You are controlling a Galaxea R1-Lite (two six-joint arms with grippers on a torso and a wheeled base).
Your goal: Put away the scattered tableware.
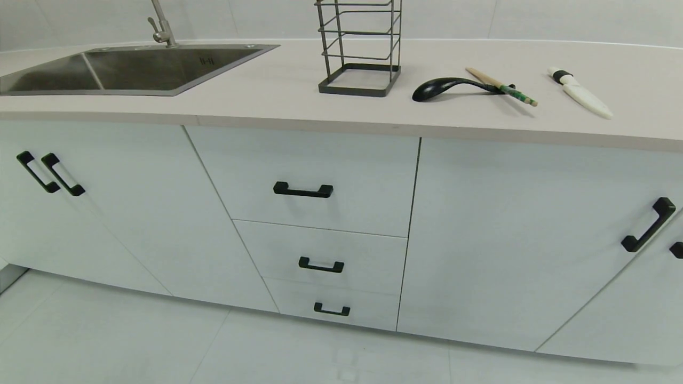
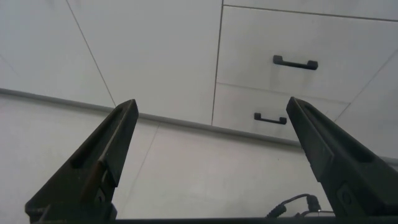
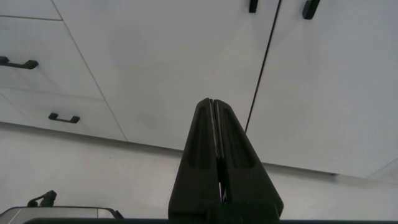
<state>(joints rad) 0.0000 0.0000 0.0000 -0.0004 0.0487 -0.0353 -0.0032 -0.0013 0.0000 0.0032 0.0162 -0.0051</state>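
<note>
Hanging low in front of the cupboards, the left claw (image 2: 211, 104) is spread wide. Its two dark, flat fingers (image 2: 106, 155) taper to blunt tips with only pale floor (image 2: 186, 162) and cupboard fronts between them. The right claw (image 3: 212, 106) is pressed together, its matte black fingers meeting along a thin seam to form one wedge with nothing in it. It points at a smooth white door (image 3: 161, 68) beside a dark vertical gap.

The tableware lies up on the bench (image 1: 267, 96), a pale matte slab with a square front edge, well apart from both claws. A glossy black spoon (image 1: 443, 88) rests bowl-down with its handle arching off to the right. Wooden chopsticks (image 1: 501, 86) with green patterned ends lie slantwise across the end of that handle. Further right, and apart from them, lies a white knife (image 1: 580, 93) with a black band near one end. Just left of the spoon stands an upright rack (image 1: 360, 53) of thin dark wire on a square base frame.

At the far left a brushed steel sink (image 1: 133, 69) is sunk into the bench, with a metal tap (image 1: 160, 24) behind it. Below the bench, three white drawers (image 1: 315, 176) are stacked under the rack, each with a black bar handle (image 1: 303, 190), and doors stand on either side of them.
</note>
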